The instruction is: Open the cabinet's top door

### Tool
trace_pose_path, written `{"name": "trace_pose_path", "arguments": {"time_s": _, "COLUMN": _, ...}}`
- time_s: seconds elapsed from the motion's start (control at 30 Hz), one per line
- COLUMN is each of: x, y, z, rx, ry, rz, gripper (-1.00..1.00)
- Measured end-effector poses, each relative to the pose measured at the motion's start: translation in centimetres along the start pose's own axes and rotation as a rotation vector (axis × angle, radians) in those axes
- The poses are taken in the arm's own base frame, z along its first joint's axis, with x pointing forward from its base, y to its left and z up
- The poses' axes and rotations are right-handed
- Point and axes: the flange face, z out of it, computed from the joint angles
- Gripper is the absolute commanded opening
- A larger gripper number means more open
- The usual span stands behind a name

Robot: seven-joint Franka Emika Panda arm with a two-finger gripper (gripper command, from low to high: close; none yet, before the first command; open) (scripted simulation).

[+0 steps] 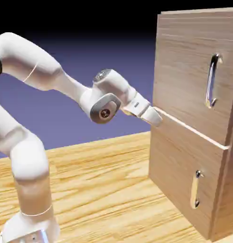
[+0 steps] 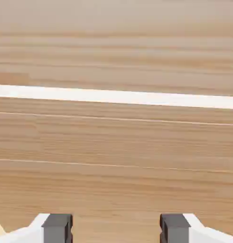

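Cabinet top door (image 1: 191, 71) sits closed at right as I hold my gripper (image 2: 116, 228) wide, near the white seam (image 2: 116, 97).

- Cabinet (image 1: 184, 85), beyond the end effector (image 1: 154, 116): cut off by the exterior view's right edge.
- Arm (image 1: 40, 61), behind it: cut off at left.
- Worktop (image 1: 99, 190), below it: cut off.
- Its 2 fingers (image 2: 56, 228): cut off by the hand view's bottom.
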Motion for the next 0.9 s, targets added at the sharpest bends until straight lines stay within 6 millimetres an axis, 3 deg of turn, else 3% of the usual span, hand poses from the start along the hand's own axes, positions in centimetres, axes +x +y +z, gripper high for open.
{"name": "trace_pose_path", "arguments": {"time_s": 0.23, "x": 2.6, "y": -3.4, "z": -3.5, "rx": 0.103, "ry": 0.101, "rz": -0.021, "gripper": 0.0}}
{"name": "trace_pose_path", "arguments": {"time_s": 0.47, "x": 4.9, "y": -5.5, "z": -7.1, "rx": 0.206, "ry": 0.195, "rz": -0.033, "gripper": 0.0}}
{"name": "trace_pose_path", "arguments": {"time_s": 0.9, "x": 8.7, "y": -6.1, "z": -12.7, "rx": 0.381, "ry": 0.345, "rz": -0.038, "gripper": 0.0}}
